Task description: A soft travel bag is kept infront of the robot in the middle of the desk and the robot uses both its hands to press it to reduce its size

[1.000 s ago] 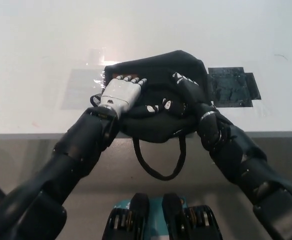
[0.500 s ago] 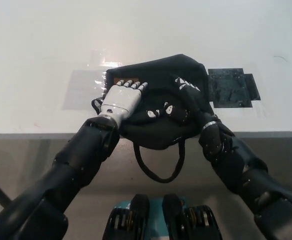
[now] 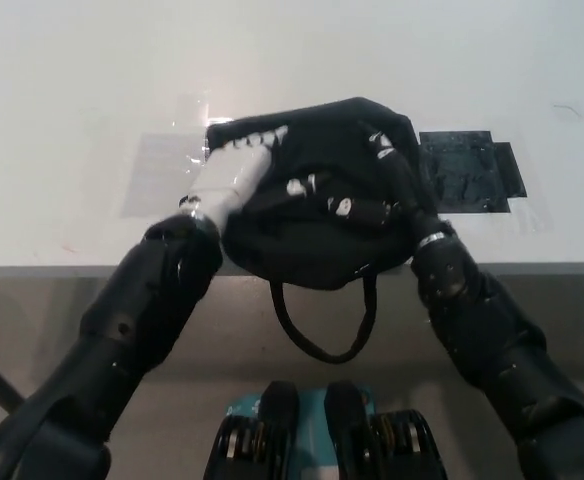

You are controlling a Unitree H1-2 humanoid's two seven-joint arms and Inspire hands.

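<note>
Lying between both hands, the black travel bag (image 3: pixel 312 215) is gripped by neither hand.

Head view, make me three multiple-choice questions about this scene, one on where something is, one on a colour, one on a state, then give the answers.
1. Where does the travel bag lie on the desk?
A. At the near edge, its strap loop hanging off
B. At the far edge
C. On the floor

2. What colour is the left hand?
A. Red
B. White
C. Blue

3. What is the right hand doing?
A. Raised above the desk
B. Lying on the dark tape patch
C. Lying on the bag

Answers: 1 A, the bag overlaps the desk's near edge and its loop dangles below it. 2 B, the hand at picture left is white against the black bag. 3 C, the black hand lies on the bag's top right, the patch bare beside it.
</note>
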